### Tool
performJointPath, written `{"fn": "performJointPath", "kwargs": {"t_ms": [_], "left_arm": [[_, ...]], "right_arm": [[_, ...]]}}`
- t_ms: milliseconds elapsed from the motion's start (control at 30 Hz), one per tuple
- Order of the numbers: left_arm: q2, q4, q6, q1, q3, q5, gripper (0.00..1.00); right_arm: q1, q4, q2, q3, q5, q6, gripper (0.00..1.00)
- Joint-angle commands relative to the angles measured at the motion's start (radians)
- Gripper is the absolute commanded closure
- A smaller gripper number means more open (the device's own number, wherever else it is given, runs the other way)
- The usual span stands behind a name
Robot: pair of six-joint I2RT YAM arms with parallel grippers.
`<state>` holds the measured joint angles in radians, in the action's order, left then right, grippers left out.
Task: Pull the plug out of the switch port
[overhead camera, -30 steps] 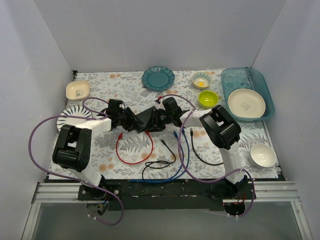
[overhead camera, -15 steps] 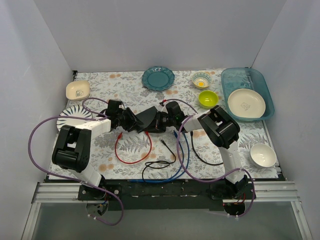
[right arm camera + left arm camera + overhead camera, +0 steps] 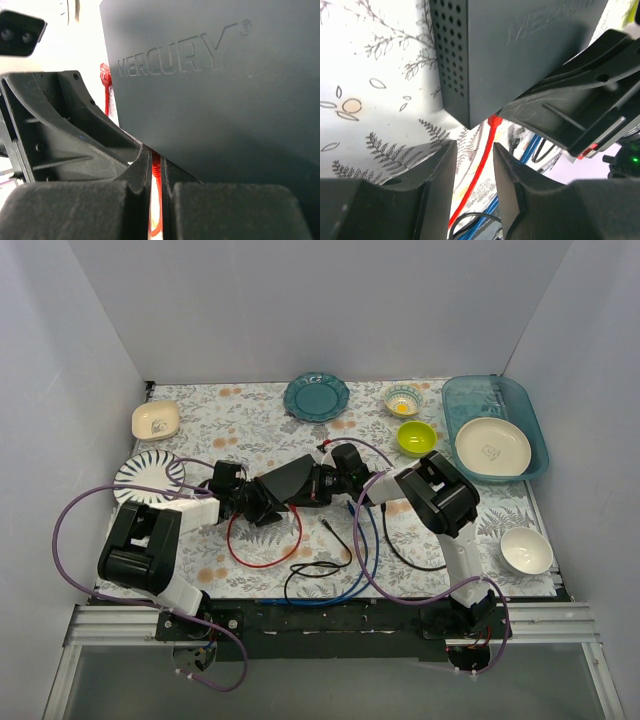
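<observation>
The switch (image 3: 290,483) is a matte-black box lying tilted at mid-table between my two grippers. It fills the top of the left wrist view (image 3: 520,45) and shows its lettered face in the right wrist view (image 3: 225,85). My right gripper (image 3: 323,485) is at its right end, fingers (image 3: 142,172) shut on the red plug (image 3: 156,167) at the switch's edge. The plug also shows in the left wrist view (image 3: 494,120). My left gripper (image 3: 258,506) is open just off the switch's near-left corner; the red cable (image 3: 480,175) lies on the table beyond its jaws.
The red cable loop (image 3: 268,562), a black cable (image 3: 318,565) and a blue cable (image 3: 360,545) lie in front of the switch. At the back are a teal plate (image 3: 316,397), a green bowl (image 3: 416,437) and a teal tray (image 3: 455,400). A striped plate (image 3: 140,472) lies at the left.
My left gripper has moved toward the near edge, off the switch's left end. The switch has turned with its left end swinging nearer. My right gripper stays at its right end.
</observation>
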<state>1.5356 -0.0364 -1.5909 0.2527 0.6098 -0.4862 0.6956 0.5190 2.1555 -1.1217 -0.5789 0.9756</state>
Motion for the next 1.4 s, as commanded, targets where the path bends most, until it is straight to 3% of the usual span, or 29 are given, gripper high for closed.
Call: {"fn": "performJointPath", "kwargs": {"t_ms": [0,267,533,667,833,933,967,1000,1033,1067,1200,1300,1367], "left_arm": [[0.023,0.023,-0.012,0.003,0.019,0.044,0.66],[0.109,0.004,-0.047,0.002,0.125,0.086,0.66],[0.107,-0.02,-0.035,0.0,0.131,0.107,0.66],[0.039,-0.02,-0.029,0.002,0.117,0.109,0.65],[-0.049,-0.048,-0.003,0.0,0.122,0.139,0.63],[-0.094,-0.056,-0.007,0.0,0.123,0.152,0.62],[-0.103,-0.071,-0.011,0.0,0.126,0.164,0.62],[-0.126,-0.083,-0.017,0.0,0.128,0.184,0.61],[-0.14,-0.086,-0.024,0.002,0.13,0.211,0.61],[-0.152,-0.089,-0.03,0.005,0.125,0.225,0.59],[-0.195,-0.143,-0.006,0.055,0.163,0.262,0.54],[-0.213,-0.177,0.005,0.199,0.223,0.333,0.55],[-0.194,-0.157,-0.01,0.34,0.263,0.368,0.57]], "right_arm": [[0.002,-0.099,0.0,0.039,-0.013,-0.084,0.99],[0.005,-0.105,-0.069,0.171,-0.036,-0.14,0.99],[-0.022,-0.18,-0.202,0.284,0.019,-0.216,0.99],[-0.088,-0.341,-0.432,0.349,0.264,-0.291,0.99],[-0.142,-0.575,-0.555,0.324,0.459,-0.448,0.99],[-0.136,-0.591,-0.606,0.303,0.458,-0.48,0.66],[-0.131,-0.582,-0.655,0.304,0.471,-0.479,0.51],[-0.128,-0.576,-0.683,0.3,0.484,-0.479,0.45],[-0.116,-0.58,-0.73,0.293,0.499,-0.486,0.24],[-0.111,-0.593,-0.749,0.28,0.533,-0.494,0.15],[-0.097,-0.756,-0.793,0.174,0.669,-0.535,0.11],[-0.097,-0.853,-0.861,0.189,0.764,-0.535,0.14],[-0.097,-0.837,-0.989,0.261,0.781,-0.509,0.16]]}}
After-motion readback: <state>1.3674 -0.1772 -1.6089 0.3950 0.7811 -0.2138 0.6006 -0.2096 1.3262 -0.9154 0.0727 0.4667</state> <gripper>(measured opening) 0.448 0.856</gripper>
